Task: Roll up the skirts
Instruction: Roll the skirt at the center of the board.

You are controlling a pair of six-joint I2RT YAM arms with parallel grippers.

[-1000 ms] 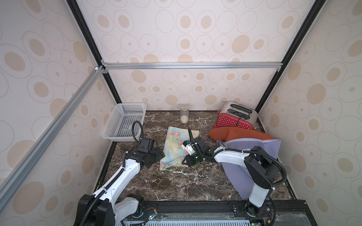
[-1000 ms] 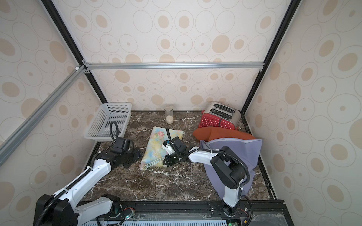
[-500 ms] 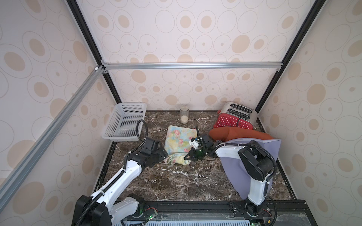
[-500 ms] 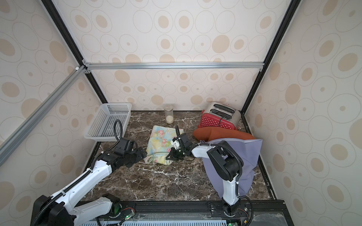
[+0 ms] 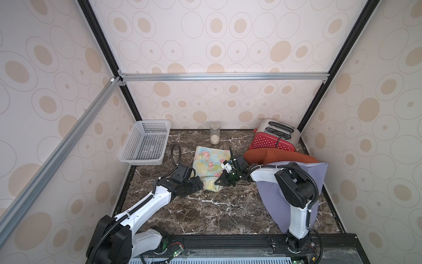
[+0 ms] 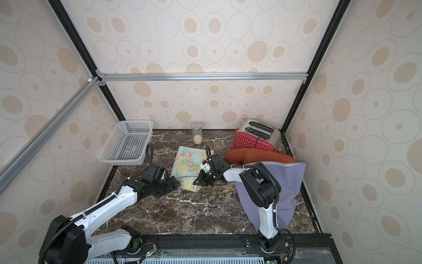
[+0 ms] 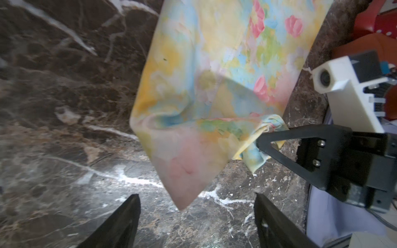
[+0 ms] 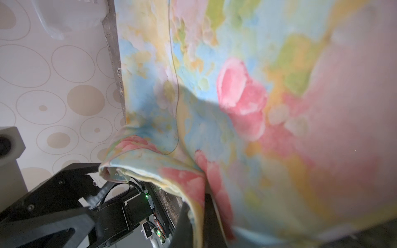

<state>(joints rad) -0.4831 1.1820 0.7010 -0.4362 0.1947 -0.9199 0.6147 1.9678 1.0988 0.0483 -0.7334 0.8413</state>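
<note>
My right gripper [image 7: 262, 143] is pressed together on a near corner of the floral skirt [image 5: 211, 157], lifting that hem so it can curl over itself. My left gripper [image 7: 196, 196] stands spread and holds nothing, just short of the other near corner and placed to take it. The rest lies flat mid-surface [image 5: 205, 212]. The rust-orange skirt [image 5: 274, 157] and lavender skirt [image 5: 267, 201] lie unrolled beside my right arm.

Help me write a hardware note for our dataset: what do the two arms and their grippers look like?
Both the left arm and right arm have white link shells with black joint housings. A black corrugated cable loops along each, fastened with white zip ties. The left gripper and right gripper have matte black, tapered fingers; a white boxy camera sits on the right wrist.
</note>
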